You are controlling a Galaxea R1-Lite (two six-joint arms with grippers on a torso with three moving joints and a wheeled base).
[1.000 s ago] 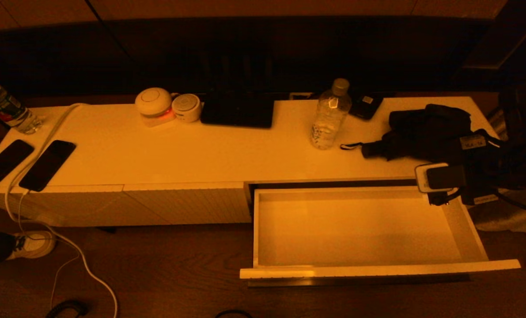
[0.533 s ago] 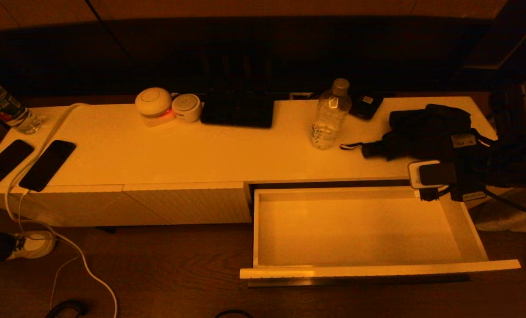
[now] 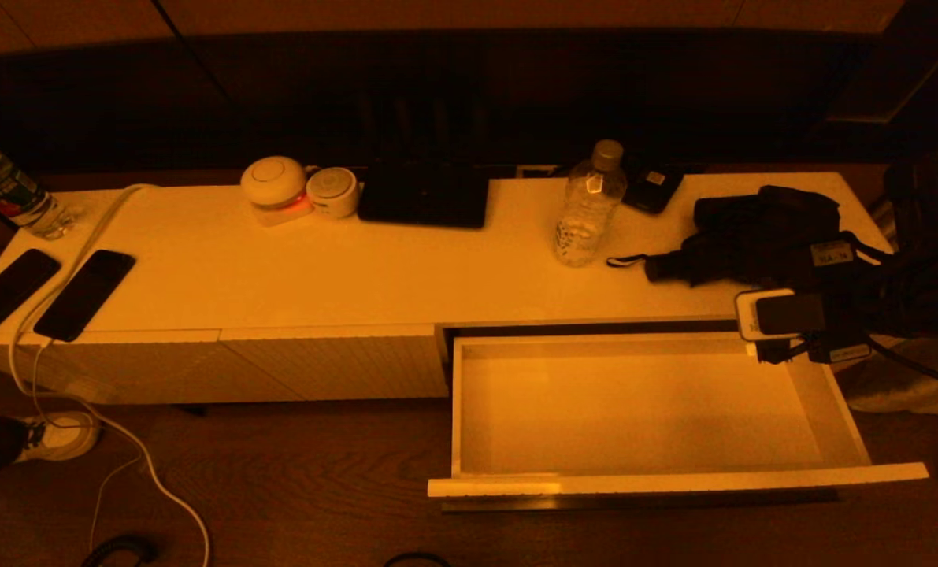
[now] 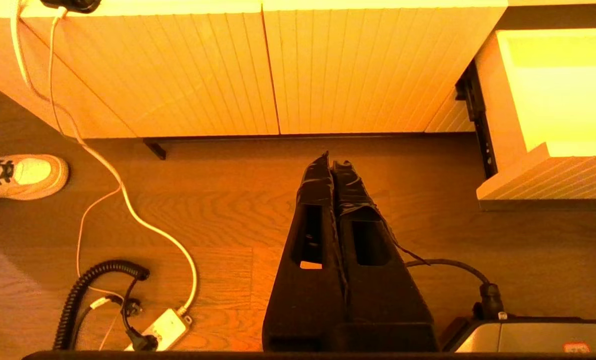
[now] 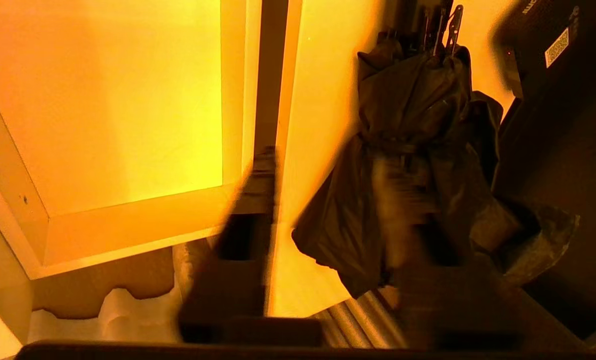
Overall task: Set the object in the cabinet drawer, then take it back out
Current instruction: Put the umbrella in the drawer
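The cabinet drawer (image 3: 673, 479) is pulled out at the right, and its pale inside holds nothing. A black folded umbrella (image 3: 752, 232) lies on the cabinet top behind the drawer's right corner. My right arm's wrist (image 3: 784, 315) hovers at that corner, beside the umbrella. In the right wrist view my right gripper (image 5: 328, 190) is open. One finger is over the gap by the drawer wall (image 5: 127, 225) and the other over the umbrella (image 5: 418, 100); nothing sits between them. My left gripper (image 4: 332, 162) is shut and empty above the floor, in front of the closed ribbed panels.
The cabinet top (image 3: 358, 268) carries a water bottle (image 3: 588, 205), a black flat device (image 3: 424, 197), two round white gadgets (image 3: 276, 185) and two phones (image 3: 83, 293). A white cable (image 3: 122, 441) and a shoe (image 3: 59, 433) are on the wooden floor at the left.
My right wrist drifted slightly left and came back to the drawer's right rear corner. Its fingers now stand apart and blurred. The drawer and umbrella have not moved.
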